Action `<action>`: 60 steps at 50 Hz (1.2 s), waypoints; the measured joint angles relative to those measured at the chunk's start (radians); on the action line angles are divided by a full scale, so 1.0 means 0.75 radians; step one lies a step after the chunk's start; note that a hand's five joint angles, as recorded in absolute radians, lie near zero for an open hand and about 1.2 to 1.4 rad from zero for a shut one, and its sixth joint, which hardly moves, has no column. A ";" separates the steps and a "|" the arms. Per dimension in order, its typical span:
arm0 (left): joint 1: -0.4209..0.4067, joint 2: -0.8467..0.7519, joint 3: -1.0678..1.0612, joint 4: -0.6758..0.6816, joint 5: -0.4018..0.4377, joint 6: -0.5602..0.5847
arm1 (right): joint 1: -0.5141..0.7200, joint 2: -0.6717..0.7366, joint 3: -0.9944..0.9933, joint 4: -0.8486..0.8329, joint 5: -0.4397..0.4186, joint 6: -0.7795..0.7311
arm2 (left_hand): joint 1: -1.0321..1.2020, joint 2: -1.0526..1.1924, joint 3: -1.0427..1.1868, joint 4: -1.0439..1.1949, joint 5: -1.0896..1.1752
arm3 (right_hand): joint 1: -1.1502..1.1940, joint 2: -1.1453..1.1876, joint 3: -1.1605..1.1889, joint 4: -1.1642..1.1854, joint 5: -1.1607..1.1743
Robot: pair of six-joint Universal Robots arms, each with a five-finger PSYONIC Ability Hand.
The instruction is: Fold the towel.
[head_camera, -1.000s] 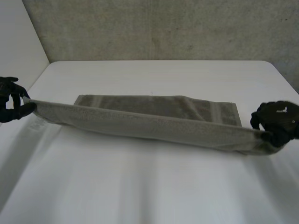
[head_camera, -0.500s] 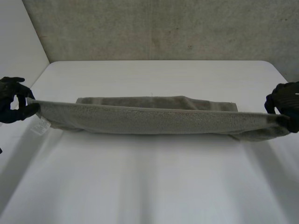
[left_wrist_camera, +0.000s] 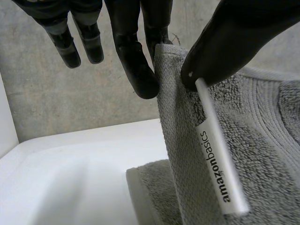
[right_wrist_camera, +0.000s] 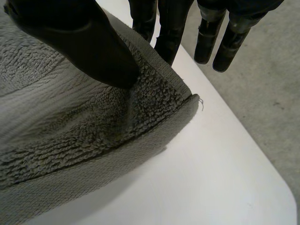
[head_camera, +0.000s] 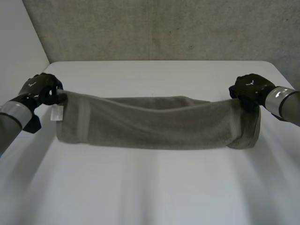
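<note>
A grey towel hangs stretched between my two hands above the white table, its lower part resting on the tabletop. My left hand pinches the towel's left top corner; in the left wrist view its thumb and fingers clamp the towel beside a white label. At the towel's right top corner my right hand holds on; the right wrist view has its thumb pressing the terry cloth against fingers behind the corner.
A concrete wall rises behind the table's far edge. Bare white tabletop lies in front of the towel and beyond it. The table's rounded right corner lies near the right hand.
Both hands have carried the towel's top corners inward and toward the far side. The towel still hangs as a raised sheet over its lower layer.
</note>
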 measured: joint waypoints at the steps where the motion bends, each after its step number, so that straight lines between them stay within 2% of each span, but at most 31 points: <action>1: -0.008 -0.023 0.025 -0.001 -0.013 0.001 | 0.003 0.017 -0.016 -0.010 0.003 0.000 | 0.000 0.000 0.000 0.000 0.000 | 0.000 0.000 0.000 0.000 0.000; 5: -0.040 -0.136 0.151 -0.002 -0.090 0.005 | 0.021 0.113 -0.112 -0.049 0.020 0.000 | 0.000 0.000 0.000 0.000 0.000 | 0.000 0.000 0.000 0.000 0.000; 11: -0.063 -0.251 0.280 -0.005 -0.144 0.004 | 0.040 0.241 -0.245 -0.069 0.039 -0.001 | 0.000 0.000 0.000 0.000 0.000 | 0.000 0.000 0.000 0.000 0.000; 25: -0.096 -0.404 0.493 -0.012 -0.178 0.005 | 0.071 0.413 -0.442 -0.159 0.069 0.001 | 0.000 0.000 0.000 0.000 0.000 | 0.000 0.000 0.000 0.000 0.000; 43: -0.106 -0.528 0.650 -0.051 -0.216 0.020 | 0.079 0.565 -0.604 -0.171 0.083 -0.001 | 0.000 0.000 0.000 0.000 0.000 | 0.000 0.000 0.000 0.000 0.000; 45: -0.107 -0.536 0.653 -0.052 -0.219 0.024 | 0.082 0.573 -0.606 -0.175 0.091 -0.001 | 0.000 -0.011 0.000 0.000 -0.009 | -0.191 -0.199 0.000 0.000 -0.204; 47: -0.108 -0.540 0.655 -0.053 -0.219 0.026 | 0.085 0.578 -0.604 -0.184 0.102 -0.001 | -0.110 -0.144 0.000 0.000 -0.119 | -0.399 -0.411 0.000 0.000 -0.415; 49: -0.112 -0.542 0.656 -0.059 -0.219 0.028 | 0.088 0.580 -0.597 -0.209 0.123 -0.001 | -0.604 -0.650 0.000 0.000 -0.647 | -0.690 -0.691 0.000 0.000 -0.703; 50: -0.113 -0.542 0.655 -0.062 -0.219 0.028 | 0.089 0.580 -0.594 -0.218 0.130 -0.001 | -0.744 -0.790 0.000 0.000 -0.760 | -0.762 -0.749 0.000 0.000 -0.784; 51: -0.116 -0.540 0.656 -0.069 -0.219 0.028 | 0.091 0.577 -0.585 -0.239 0.143 -0.001 | -1.037 -1.065 0.000 0.000 -1.069 | -0.912 -0.899 0.000 0.000 -0.957; 54: -0.122 -0.528 0.652 -0.084 -0.219 0.028 | 0.096 0.563 -0.560 -0.292 0.172 -0.001 | -1.316 -1.406 0.000 0.000 -1.440 | -1.224 -1.226 0.000 0.000 -1.345; 56: -0.127 -0.509 0.644 -0.093 -0.220 0.028 | 0.100 0.539 -0.532 -0.327 0.182 -0.001 | -1.347 -1.451 0.000 0.000 -1.492 | -1.374 -1.378 0.000 0.000 -1.494; 60: -0.136 -0.450 0.612 -0.100 -0.222 0.027 | 0.112 0.454 -0.440 -0.404 0.190 0.003 | -1.347 -1.453 0.000 0.000 -1.492 | -1.447 -1.439 0.000 0.000 -1.497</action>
